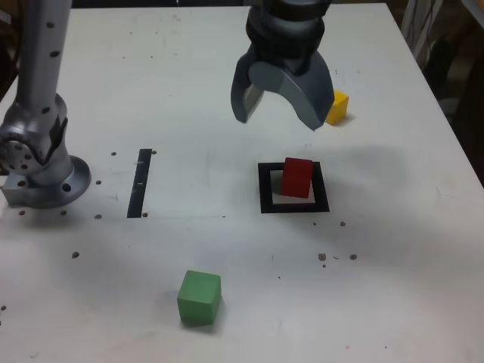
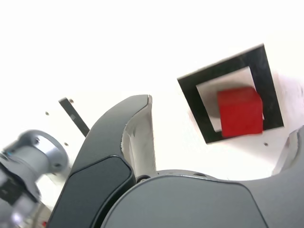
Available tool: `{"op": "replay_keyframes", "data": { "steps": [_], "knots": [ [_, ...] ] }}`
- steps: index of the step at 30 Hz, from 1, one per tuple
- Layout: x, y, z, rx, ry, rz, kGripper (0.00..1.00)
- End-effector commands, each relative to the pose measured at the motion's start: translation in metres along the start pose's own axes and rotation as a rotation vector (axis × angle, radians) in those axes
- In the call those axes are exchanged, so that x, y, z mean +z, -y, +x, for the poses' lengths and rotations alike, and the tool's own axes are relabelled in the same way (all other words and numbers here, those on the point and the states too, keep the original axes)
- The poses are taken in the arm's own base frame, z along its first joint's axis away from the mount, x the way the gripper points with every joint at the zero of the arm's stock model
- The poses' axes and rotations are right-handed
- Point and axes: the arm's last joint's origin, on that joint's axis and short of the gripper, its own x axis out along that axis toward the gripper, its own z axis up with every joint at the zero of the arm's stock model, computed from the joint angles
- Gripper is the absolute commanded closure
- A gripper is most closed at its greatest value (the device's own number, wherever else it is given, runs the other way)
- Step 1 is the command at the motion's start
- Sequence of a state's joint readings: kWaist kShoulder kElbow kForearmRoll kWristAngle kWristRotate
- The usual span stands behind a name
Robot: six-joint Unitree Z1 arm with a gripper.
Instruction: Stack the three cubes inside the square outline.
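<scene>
Here, grey two-fingered gripper [image 1: 281,113] hanging above the white tabletop [image 1: 393,249], jaws spread wide and holding nothing. Directly below and slightly toward the camera in the exterior view, flat square outline of thick black border with white centre [image 1: 265,189]. Inside it, small matte red cube [image 1: 298,178], resting on the white centre and seemingly overlapping the far border, though hard to confirm from this angle. Same red cube [image 2: 240,112] and black square outline [image 2: 189,90] visible past the dark gripper finger [image 2: 118,142] in the wrist view. Small matte yellow cube [image 1: 337,107] farther back, toward the exterior view's right, partly hidden behind one finger. Small matte green cube [image 1: 200,297] near the front edge, well apart from the outline. Narrow straight black strip [image 1: 140,183] toward the exterior view's left, beside the metal arm base [image 1: 41,162].
</scene>
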State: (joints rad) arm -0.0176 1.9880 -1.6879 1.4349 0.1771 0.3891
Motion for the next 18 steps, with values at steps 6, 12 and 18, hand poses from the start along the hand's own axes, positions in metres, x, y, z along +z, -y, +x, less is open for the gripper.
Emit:
{"op": "replay_keyframes", "data": {
  "steps": [6,12,18],
  "knots": [
    [-0.003,-0.052,-0.005,0.070,0.024,0.062,0.01],
    [0.002,-0.104,0.002,0.112,0.037,0.125,0.01],
    [0.012,-0.144,0.025,0.126,0.047,0.219,0.01]
  ]
}}
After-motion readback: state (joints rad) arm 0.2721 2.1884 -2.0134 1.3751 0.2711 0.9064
